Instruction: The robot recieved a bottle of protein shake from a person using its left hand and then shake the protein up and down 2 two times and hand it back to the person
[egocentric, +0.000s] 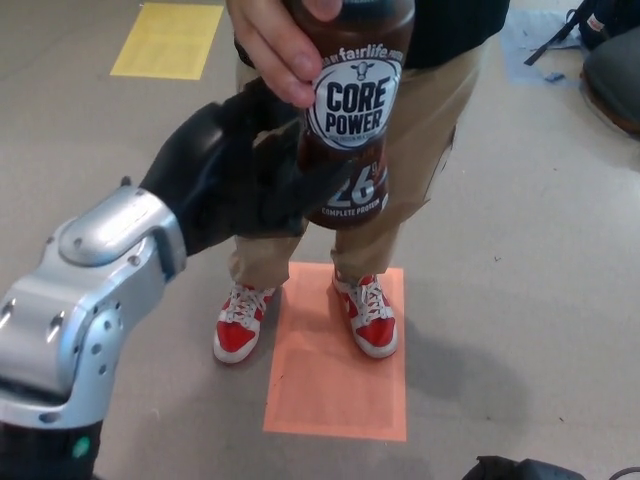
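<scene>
showing the handover: a person's hand (280, 45) holds the bottle (350, 120) by its upper part, leaving the lower body free, where the robot's left hand (240, 175) meets it, fingers wrapping its side; whether they grip firmly cannot be told.

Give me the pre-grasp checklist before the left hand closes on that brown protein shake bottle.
1. Brown plastic Core Power protein shake bottle upright and within reach: ok.
2. Black left hand at the bottle's lower half: ok.
3. Fingers wrapped firmly around the bottle: cannot tell; they touch its side, closure is unclear.
4. Person's hand holding the bottle's top until the grasp is secure: ok.
5. Person's fingers clear of the robot's grip zone: ok, they sit above it.
6. Right hand out of the way: ok, only its edge is in view, well away from the bottle.
</scene>
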